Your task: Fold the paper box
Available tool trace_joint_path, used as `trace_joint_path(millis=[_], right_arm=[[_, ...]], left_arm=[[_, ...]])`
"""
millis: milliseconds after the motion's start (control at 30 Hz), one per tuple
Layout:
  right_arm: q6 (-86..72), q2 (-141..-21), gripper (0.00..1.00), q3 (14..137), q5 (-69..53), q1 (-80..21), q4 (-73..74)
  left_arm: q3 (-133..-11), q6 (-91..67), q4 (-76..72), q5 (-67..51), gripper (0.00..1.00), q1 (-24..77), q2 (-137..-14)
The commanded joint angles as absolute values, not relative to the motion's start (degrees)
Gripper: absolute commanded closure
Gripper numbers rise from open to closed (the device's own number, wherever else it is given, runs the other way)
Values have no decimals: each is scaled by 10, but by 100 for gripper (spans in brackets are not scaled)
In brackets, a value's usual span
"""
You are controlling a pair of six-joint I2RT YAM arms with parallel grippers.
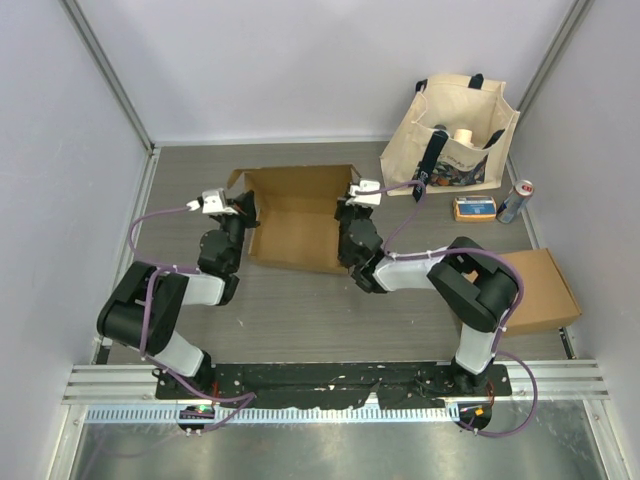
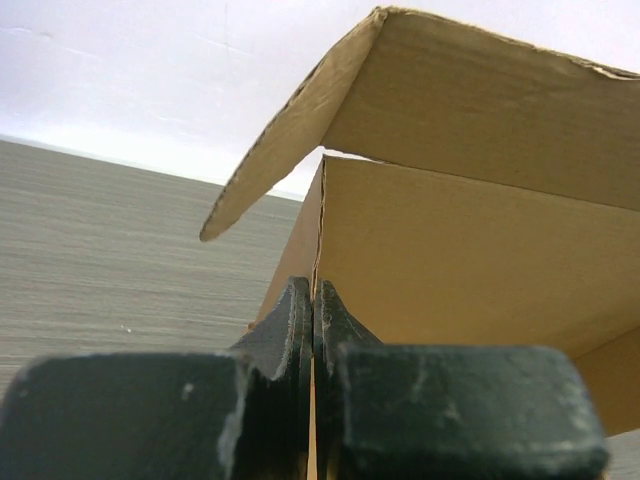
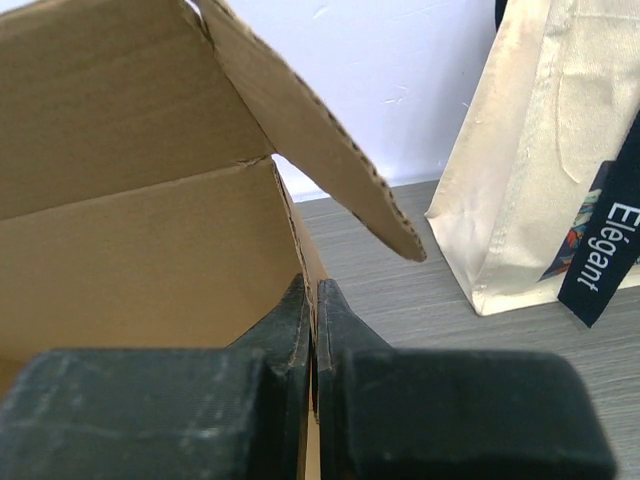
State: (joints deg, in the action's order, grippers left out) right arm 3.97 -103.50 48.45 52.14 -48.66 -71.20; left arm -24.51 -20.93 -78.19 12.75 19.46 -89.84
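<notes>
Paper box [image 1: 295, 215]: held up off the table between the two arms, opening facing up toward the overhead camera.
Left gripper [image 2: 313, 330]: pinching the box's left wall at its edge, fingers [image 2: 292, 325] pressing together with only the cardboard between them.
Right gripper [image 3: 312, 330]: clamping the right wall the same way, closing tight on the thin sheet.
Progress: judging as partway, with the body standing squared up as an open shell.
Remaining: flaps sticking out and up above each gripper, not yet turned in; top gaping open, probably needing closing.
Material: showing plain brown corrugated board, matte, with fluting visible along the cut edges.
Shape: creasing sharply at the score lines; flaps tapering to rounded corners and holding stiff.
Table [image 1: 300, 300]: showing grey streaked grain, looking smooth.
Tote bag [image 1: 455, 130]: standing at the far right in cream canvas, well apart from the box.
</notes>
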Motion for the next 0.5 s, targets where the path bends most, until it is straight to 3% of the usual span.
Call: trace_joint_path(millis=[0, 167, 467], right_arm=[[7, -1007, 95, 546, 562, -490, -662], [-15, -1018, 95, 550, 544, -483, -652], [-18, -1062, 89, 396, 412, -484, -885]], left_arm=[[-240, -182, -755, 135, 100, 202, -868], [-235, -178, -753, 141, 100, 202, -865], [-201, -204, -802, 142, 100, 201, -903]])
